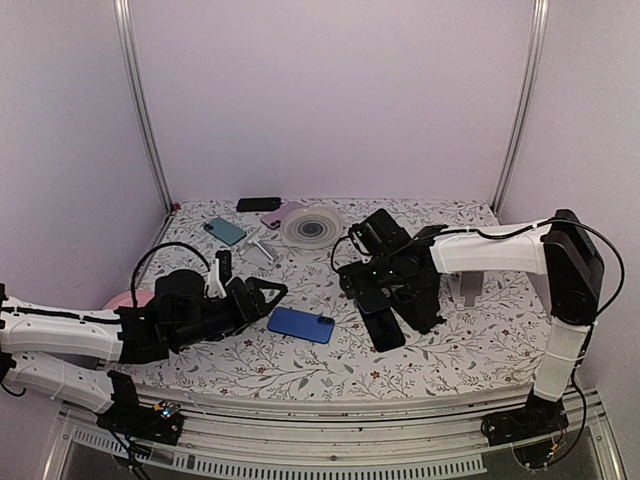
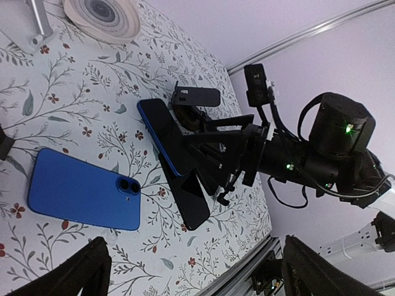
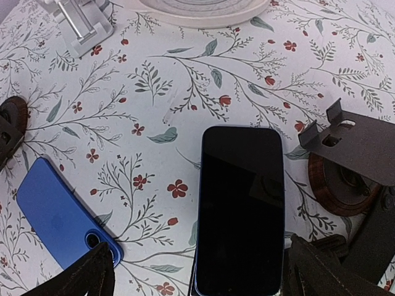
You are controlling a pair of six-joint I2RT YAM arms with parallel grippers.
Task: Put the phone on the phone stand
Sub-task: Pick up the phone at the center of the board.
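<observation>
Phone (image 3: 241, 209), dark screen up: on table (image 1: 480, 340), right of centre, between the spread, empty fingers of right gripper (image 3: 203, 259), just beside phone stand (image 3: 352, 148).
Blue phone (image 1: 300, 325), back up: toward near edge, before left gripper (image 2: 197, 274), fingers spread, empty.
Round white dish (image 1: 312, 226): near far edge.

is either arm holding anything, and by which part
Nothing is held: the left fingers are open, and the open right fingers straddle the dark-screened phone ungripped.

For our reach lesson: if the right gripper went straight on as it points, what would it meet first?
Probably the black-screened phone directly ahead of the open right gripper; depth is unclear.
</observation>
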